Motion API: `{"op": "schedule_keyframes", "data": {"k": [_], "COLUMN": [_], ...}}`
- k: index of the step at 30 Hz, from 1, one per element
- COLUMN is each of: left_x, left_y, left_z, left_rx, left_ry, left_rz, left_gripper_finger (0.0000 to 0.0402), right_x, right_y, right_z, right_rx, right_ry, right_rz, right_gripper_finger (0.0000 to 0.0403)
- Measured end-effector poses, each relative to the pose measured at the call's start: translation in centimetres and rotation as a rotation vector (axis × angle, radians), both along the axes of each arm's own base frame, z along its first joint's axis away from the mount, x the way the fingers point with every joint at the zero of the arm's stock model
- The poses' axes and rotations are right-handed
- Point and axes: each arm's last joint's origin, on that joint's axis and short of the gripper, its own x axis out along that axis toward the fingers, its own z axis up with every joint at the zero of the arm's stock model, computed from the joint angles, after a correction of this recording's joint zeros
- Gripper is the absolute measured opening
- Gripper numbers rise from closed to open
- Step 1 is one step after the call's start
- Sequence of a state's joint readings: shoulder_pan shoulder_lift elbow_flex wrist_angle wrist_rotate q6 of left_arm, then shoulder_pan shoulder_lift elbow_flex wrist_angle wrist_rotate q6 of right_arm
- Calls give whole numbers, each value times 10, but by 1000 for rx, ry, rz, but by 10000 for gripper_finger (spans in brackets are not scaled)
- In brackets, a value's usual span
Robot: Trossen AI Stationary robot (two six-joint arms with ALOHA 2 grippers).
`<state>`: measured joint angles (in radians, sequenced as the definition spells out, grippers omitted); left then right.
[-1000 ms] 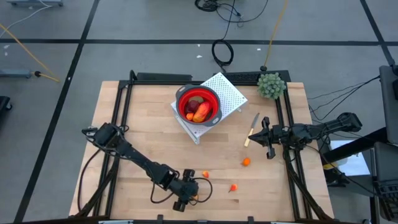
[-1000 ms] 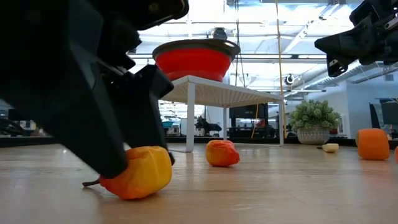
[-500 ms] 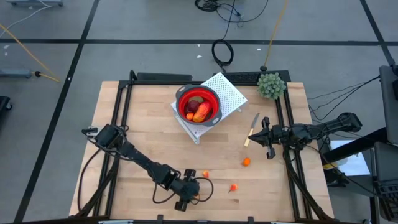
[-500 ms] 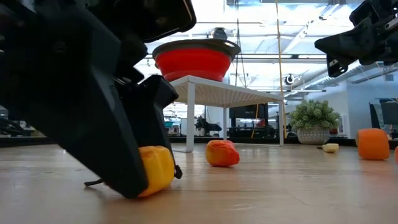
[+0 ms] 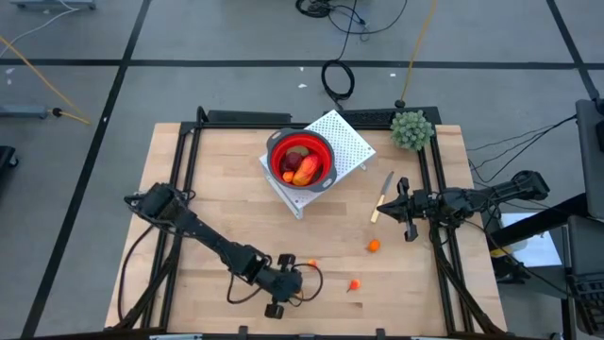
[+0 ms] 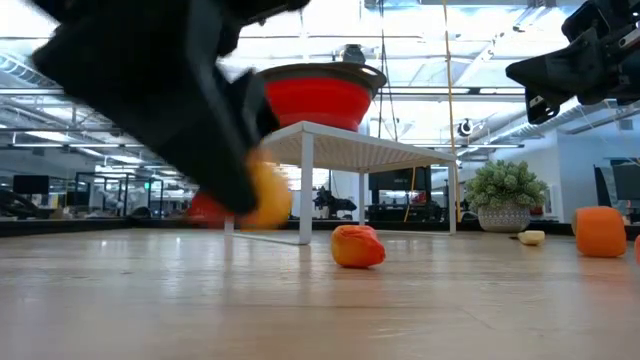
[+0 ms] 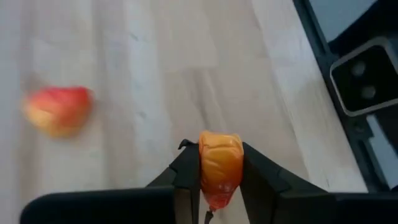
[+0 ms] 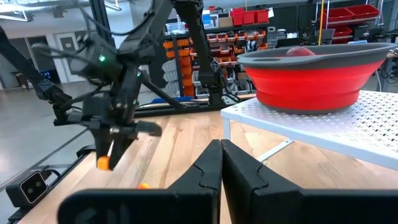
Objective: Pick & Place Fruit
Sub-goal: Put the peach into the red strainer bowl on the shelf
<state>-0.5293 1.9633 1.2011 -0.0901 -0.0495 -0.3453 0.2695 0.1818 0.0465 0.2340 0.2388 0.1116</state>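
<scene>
My left jaws pinch an orange fruit, up off the table. Next I carry it to the red bowl. My right jaws are pressed together.

Bowl on the rack; knife and plant to its right.
</scene>
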Motion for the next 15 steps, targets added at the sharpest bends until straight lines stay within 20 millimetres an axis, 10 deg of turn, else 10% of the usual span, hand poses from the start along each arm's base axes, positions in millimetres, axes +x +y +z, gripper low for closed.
{"op": "schedule_keyframes", "data": {"k": [15], "left_x": [12], "left_y": [61], "left_z": [110], "left_rx": [-92], "left_ry": [-437], "left_rz": [240], "left_gripper_finger": [89], "right_x": [0], "right_y": [0], "right_z": [0], "right_rx": [-1], "right_ry": [4], "right_rz": [4], "right_gripper_finger": [0]}}
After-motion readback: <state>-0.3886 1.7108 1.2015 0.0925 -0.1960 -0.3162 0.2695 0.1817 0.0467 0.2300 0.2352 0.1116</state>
